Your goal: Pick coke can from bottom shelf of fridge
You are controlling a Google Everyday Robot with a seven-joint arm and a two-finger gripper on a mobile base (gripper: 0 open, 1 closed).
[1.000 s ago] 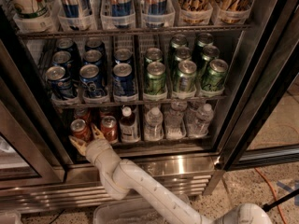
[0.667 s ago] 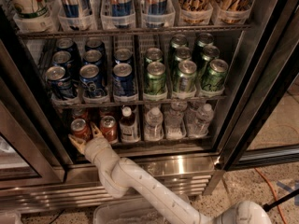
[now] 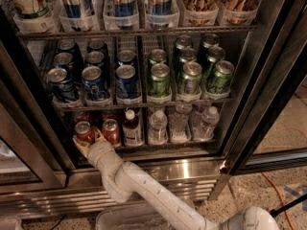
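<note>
Red aluminium, round with a silver top, the coke can (image 3: pixel 83 130) stands just behind the smooth cream gripper (image 3: pixel 88 142), on the dark wire bottom shelf (image 3: pixel 160 145) of the steel-framed fridge (image 3: pixel 182 169). Whether the gripper grasps the can, I cannot tell. A second red can (image 3: pixel 111 130) stands just right of it.

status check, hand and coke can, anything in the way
hand at front-left of bottom shelf, against the leftmost coke can. can not yet lifted. second red can close on its right.
</note>
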